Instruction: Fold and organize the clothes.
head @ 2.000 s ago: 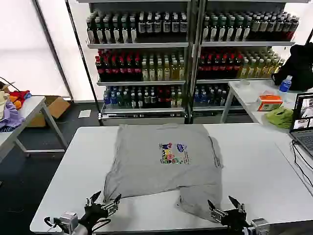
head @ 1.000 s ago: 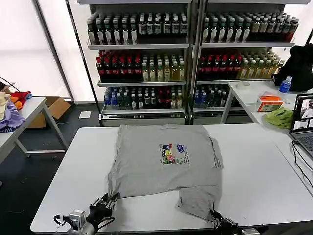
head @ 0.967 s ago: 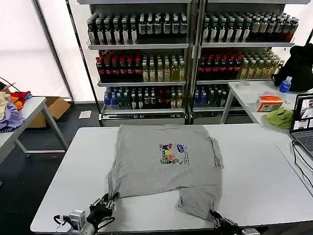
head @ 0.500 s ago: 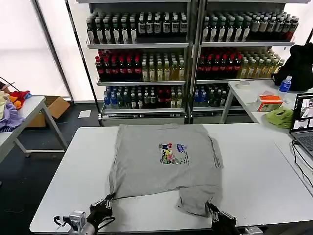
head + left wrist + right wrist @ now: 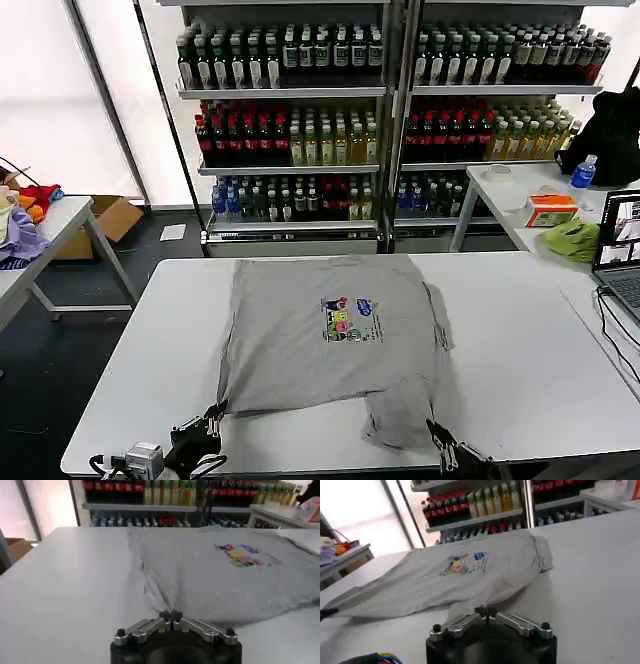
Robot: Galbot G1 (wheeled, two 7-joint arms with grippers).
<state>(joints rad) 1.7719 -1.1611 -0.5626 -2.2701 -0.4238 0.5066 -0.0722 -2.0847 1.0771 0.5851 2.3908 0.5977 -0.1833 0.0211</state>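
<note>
A grey T-shirt (image 5: 330,335) with a small coloured chest print lies spread flat on the white table (image 5: 520,340), chest print up. At the table's near edge the left gripper (image 5: 171,616) pinches the shirt's near left hem corner with fingers pressed together. The right gripper (image 5: 485,611) pinches the crumpled near right corner the same way.

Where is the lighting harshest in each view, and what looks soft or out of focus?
Head view: windows at left blow out white; grey T-shirt evenly lit. Left wrist view: left gripper is sharp, shelves blur. Right wrist view: bright window, right gripper crisp, bottles soft.
</note>
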